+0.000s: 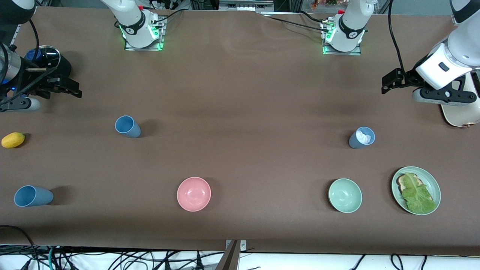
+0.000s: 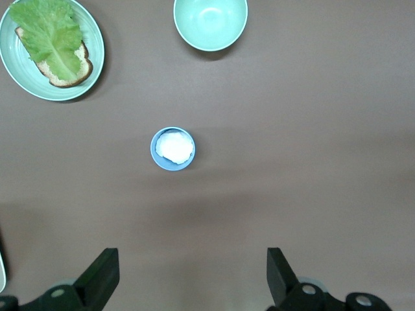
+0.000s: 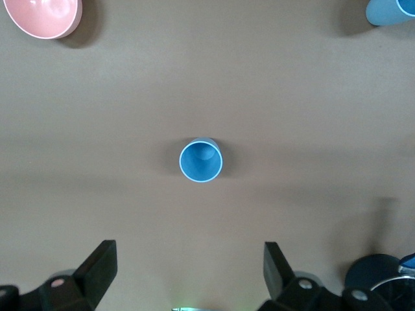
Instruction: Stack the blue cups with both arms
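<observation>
Three blue cups stand upright on the brown table. A bright blue cup (image 1: 128, 126) (image 3: 201, 159) is toward the right arm's end, and my right gripper (image 1: 69, 88) (image 3: 190, 269) hangs open and empty above the table beside it. Another blue cup (image 1: 33, 196) (image 3: 392, 11) stands nearer the front camera. A slate-blue cup (image 1: 362, 137) (image 2: 172, 148) with something white crumpled inside is toward the left arm's end. My left gripper (image 1: 390, 80) (image 2: 192, 272) hangs open and empty above the table beside that cup.
A pink bowl (image 1: 194, 194) (image 3: 42, 16) and a mint-green bowl (image 1: 345, 195) (image 2: 211, 23) sit nearer the front camera. A green plate (image 1: 435, 183) (image 2: 97, 39) carries bread and lettuce. A yellow fruit (image 1: 13, 140) lies at the right arm's end.
</observation>
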{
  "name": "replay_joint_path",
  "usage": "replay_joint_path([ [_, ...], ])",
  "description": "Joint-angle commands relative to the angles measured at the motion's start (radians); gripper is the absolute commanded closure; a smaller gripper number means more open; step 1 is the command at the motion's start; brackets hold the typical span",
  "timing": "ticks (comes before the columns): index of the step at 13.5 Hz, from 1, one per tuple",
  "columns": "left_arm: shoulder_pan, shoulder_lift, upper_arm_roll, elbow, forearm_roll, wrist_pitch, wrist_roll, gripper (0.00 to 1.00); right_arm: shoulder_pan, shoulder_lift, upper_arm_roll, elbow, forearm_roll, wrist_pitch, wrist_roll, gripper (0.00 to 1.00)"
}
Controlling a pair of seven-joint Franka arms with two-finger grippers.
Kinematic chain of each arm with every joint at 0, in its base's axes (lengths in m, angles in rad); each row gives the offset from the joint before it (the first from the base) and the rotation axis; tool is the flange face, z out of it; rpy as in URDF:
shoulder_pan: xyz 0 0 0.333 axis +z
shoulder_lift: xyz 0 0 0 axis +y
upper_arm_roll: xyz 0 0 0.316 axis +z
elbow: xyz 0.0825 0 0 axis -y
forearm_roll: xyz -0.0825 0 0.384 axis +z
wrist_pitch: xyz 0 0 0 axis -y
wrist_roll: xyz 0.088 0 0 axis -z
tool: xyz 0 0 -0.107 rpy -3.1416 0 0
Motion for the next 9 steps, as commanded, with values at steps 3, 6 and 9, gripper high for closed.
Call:
replay_joint_path([
  [3, 0.005, -0.004, -0.004, 0.009, 0.011, -0.016, -0.011, 0.00, -0.010, -0.001, 0.007, 0.001, -0.011, -0.006, 0.004, 0.00],
  [6, 0.003, -0.002, -0.004, 0.009, 0.011, -0.016, -0.011, 0.00, -0.012, -0.001, 0.006, 0.000, -0.011, -0.006, 0.003, 0.00],
  [9, 0.005, -0.002, -0.004, 0.009, 0.010, -0.016, -0.011, 0.00, -0.012, -0.001, 0.006, 0.001, -0.011, -0.006, 0.003, 0.00],
])
